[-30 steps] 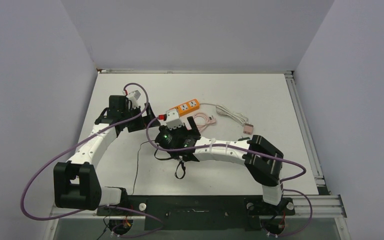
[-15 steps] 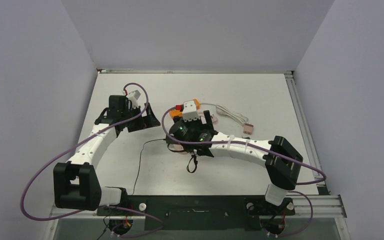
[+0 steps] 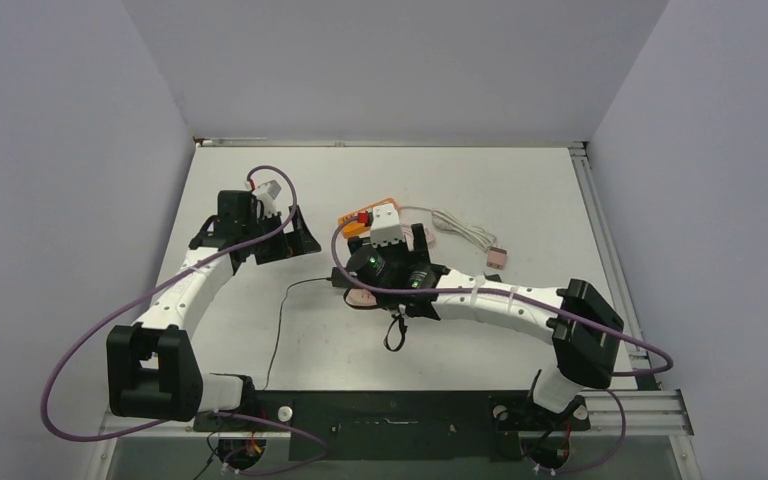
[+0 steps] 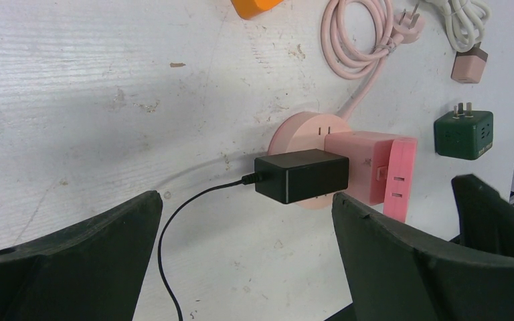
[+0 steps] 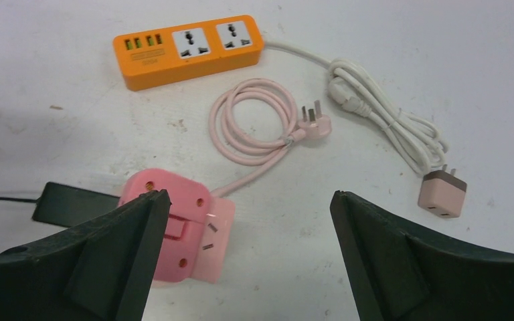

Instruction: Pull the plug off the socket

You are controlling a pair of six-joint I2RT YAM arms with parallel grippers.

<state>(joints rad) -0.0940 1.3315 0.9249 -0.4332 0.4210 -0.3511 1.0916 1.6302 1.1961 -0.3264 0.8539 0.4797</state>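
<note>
A black plug (image 4: 301,175) with a thin black cord (image 4: 174,221) sits pushed into the side of a pink socket (image 4: 365,167) lying on the white table. My left gripper (image 4: 246,200) is open, short of the plug and touching nothing. In the right wrist view the pink socket (image 5: 174,224) lies by the left finger, and the black plug (image 5: 73,200) pokes out to its left. Above the socket, my right gripper (image 5: 249,195) is open with part of the socket and bare table showing between its fingers. In the top view the right gripper (image 3: 390,243) hides most of the socket (image 3: 360,297).
An orange power strip (image 5: 187,50) lies beyond the socket, with a coiled pink cable (image 5: 254,120) between them. A white cable (image 5: 381,127) ends in a tan plug (image 5: 442,192) to the right. A green cube adapter (image 4: 464,134) lies past the socket.
The right arm has swung to the right and nearer its base, now hanging over the socket and part of the orange strip. The left arm has not moved.
</note>
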